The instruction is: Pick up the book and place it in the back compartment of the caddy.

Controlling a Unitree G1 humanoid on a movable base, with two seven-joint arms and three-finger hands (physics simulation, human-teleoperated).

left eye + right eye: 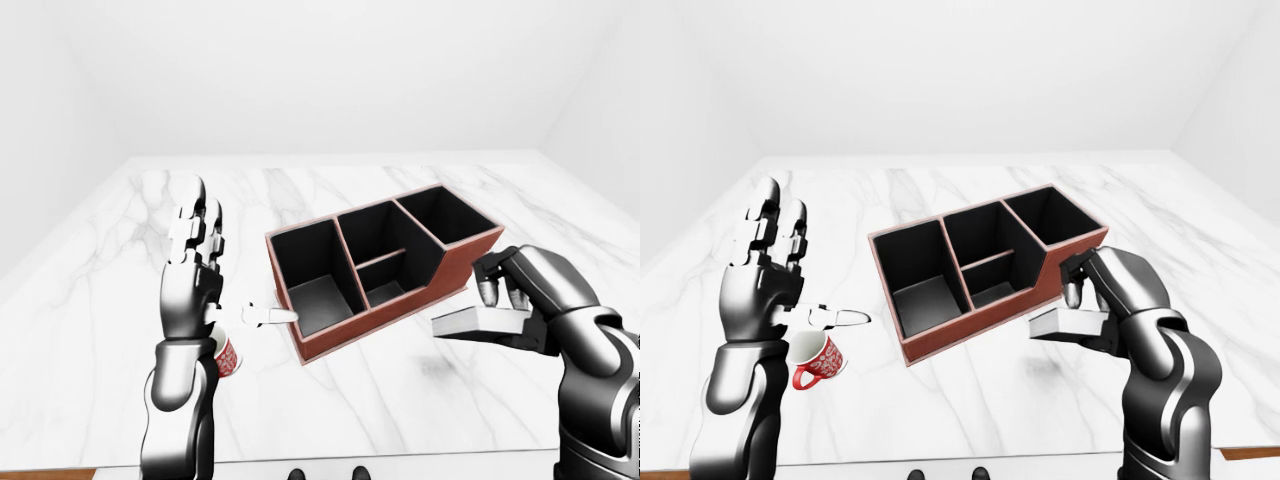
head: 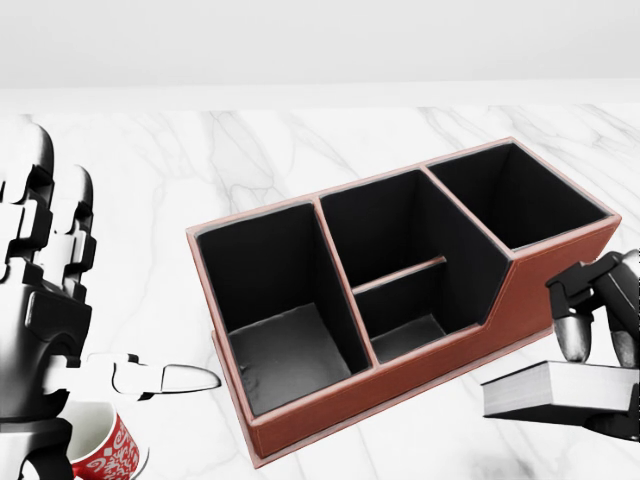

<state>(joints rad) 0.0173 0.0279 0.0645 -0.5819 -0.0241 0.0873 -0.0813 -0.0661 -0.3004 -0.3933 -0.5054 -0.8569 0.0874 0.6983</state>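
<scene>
Right hand gripped the book flat, clear of the bench; caddy just left of it, back compartment beyond.

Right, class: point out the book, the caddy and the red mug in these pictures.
book (image 2: 545,388): head view, on its pale page edge.
caddy (image 2: 545,285): head view, on its brown outer wall.
red mug (image 1: 818,362): right-eye view, on its patterned side.
</scene>
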